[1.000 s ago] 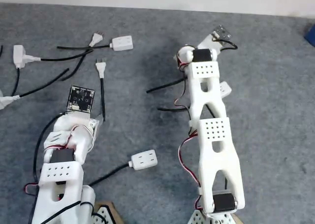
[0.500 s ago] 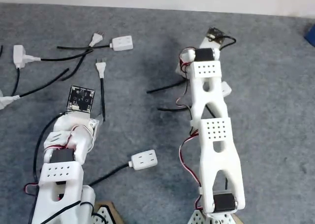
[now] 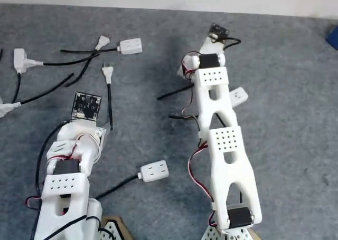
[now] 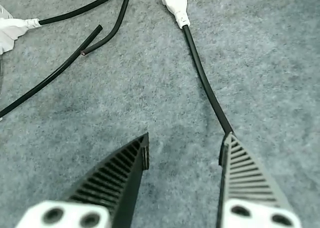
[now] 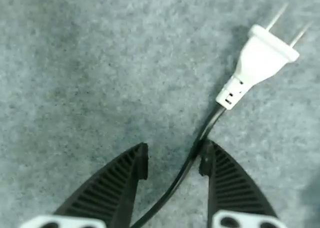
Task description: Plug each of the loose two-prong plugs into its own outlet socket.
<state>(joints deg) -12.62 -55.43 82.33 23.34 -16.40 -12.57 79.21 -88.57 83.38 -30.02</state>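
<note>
My right claw [image 5: 173,155] hangs open, low over the grey carpet [image 5: 75,62], gripping nothing. Its two black jaws stand astride the black cord [image 5: 212,119] of a white two-prong plug [image 5: 261,55]. That plug lies flat just ahead of the jaw tips, with its prongs pointing away from me.

I take the step in hand to be picking up this plug, and here I bracket only the cord. If I close now I pinch the cord, and a plug held that way dangles and cannot be aimed. I should slide forward along the cord until the jaws flank the plug's body. Then I close across its flat sides, low and level, leaving the prongs clear and pointing straight out.

The half-hidden socket [image 3: 237,96] lies just beside my right arm in the high view. My arm covers part of it, so I cannot tell which way its slots face. I should check that before lining up.

My left claw [image 4: 186,140] is open too and holds nothing. A second cord [image 4: 204,82] runs past one jaw tip to a second plug [image 4: 176,0] well ahead. A free socket [image 3: 154,171] lies between my two arms.
</note>
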